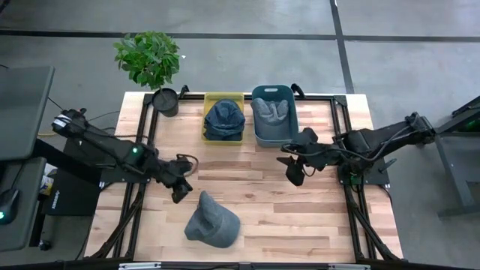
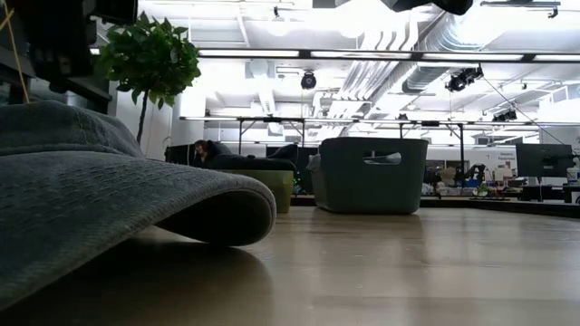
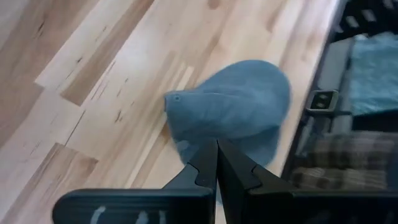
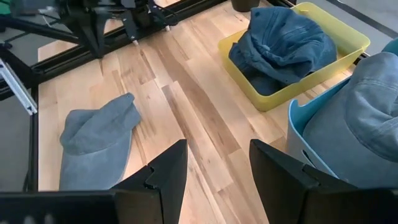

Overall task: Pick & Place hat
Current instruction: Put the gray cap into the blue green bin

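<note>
A grey-blue cap (image 1: 212, 223) lies on the wooden table near its near edge. It shows up close in the low view (image 2: 91, 199), resting on its brim and crown. My left gripper (image 1: 180, 191), shut, hovers just left of the cap and touches nothing. In its wrist view the closed fingertips (image 3: 217, 144) point toward the cap (image 3: 233, 102). My right gripper (image 1: 294, 174) is open over the middle right of the table, in front of the bins. Its wrist view (image 4: 217, 162) shows the cap (image 4: 96, 134) farther off.
A yellow bin (image 1: 223, 116) holding a dark blue cap and a teal bin (image 1: 274, 112) holding a grey cap stand at the far edge. A potted plant (image 1: 150, 60) stands at the far left corner. Bare wood (image 1: 285, 217) lies right of the cap.
</note>
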Robot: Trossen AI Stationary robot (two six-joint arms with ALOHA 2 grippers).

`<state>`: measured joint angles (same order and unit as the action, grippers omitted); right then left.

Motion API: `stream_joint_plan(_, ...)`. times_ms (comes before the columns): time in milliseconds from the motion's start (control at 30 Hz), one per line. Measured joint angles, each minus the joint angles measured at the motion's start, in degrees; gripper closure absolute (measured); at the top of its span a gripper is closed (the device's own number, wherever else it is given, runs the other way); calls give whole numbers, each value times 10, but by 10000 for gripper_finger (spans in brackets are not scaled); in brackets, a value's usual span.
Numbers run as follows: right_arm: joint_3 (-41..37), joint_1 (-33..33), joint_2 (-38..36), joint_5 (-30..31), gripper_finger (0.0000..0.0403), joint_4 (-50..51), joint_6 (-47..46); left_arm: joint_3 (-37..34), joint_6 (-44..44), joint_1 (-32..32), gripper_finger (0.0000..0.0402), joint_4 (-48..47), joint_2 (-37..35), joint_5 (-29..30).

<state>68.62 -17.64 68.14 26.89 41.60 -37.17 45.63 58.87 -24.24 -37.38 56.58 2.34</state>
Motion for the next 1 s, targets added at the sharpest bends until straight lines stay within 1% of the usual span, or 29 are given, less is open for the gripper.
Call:
stream_joint_plan(67,0,-5,0,5,236,2,0,0,14,-15,401,7,21,16)
stream_joint_plan(200,0,-14,0,16,236,8,2,0,27,-25,399,10,63,23)
stream_joint_plan(300,0,-20,0,22,235,13,2,0,44,-24,377,14,89,24)
stream_joint_plan(400,0,-25,0,22,236,21,2,0,53,-24,330,15,105,25)
stream_joint_plan(633,0,-31,0,23,235,33,0,0,67,-24,181,20,142,40)
stream_joint_plan(733,0,-31,0,19,236,33,1,0,47,-24,143,27,161,40)
stream_joint_plan(867,0,-31,0,15,235,33,2,-1,30,-24,132,33,174,45)
stream_joint_plan(1000,0,-31,0,7,235,33,2,-45,39,-24,131,87,174,37)
